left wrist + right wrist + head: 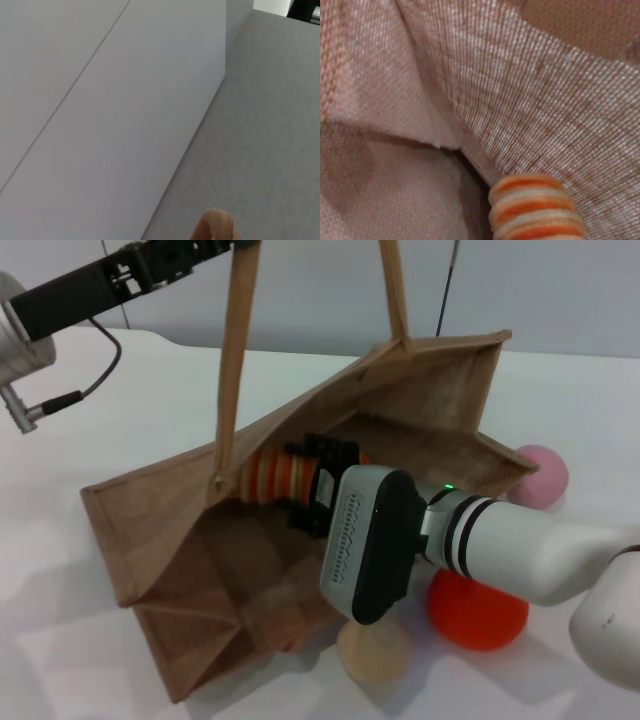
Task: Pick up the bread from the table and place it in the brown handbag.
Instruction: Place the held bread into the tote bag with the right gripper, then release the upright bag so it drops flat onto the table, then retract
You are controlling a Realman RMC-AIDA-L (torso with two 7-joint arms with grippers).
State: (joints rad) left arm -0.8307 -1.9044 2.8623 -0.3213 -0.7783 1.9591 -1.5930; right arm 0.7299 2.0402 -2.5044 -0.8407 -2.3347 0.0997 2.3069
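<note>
The brown handbag (200, 570) lies on the white table (120, 410) with its mouth pulled open. Its handles (240, 330) run taut up to my left gripper (225, 248) at the top edge of the head view, which is shut on them. A bit of handle (215, 227) shows in the left wrist view. My right gripper (305, 485) is opening to let go of the orange-and-cream striped bread (275, 475) inside the bag's mouth. In the right wrist view the bread's end (535, 207) is close to the woven inner wall (545, 90).
A pink ball (542, 476) lies to the right of the bag. A red ball (478, 612) and a small beige ball (373, 648) lie under my right forearm, near the bag's front corner. A cable (95, 365) hangs from the left arm.
</note>
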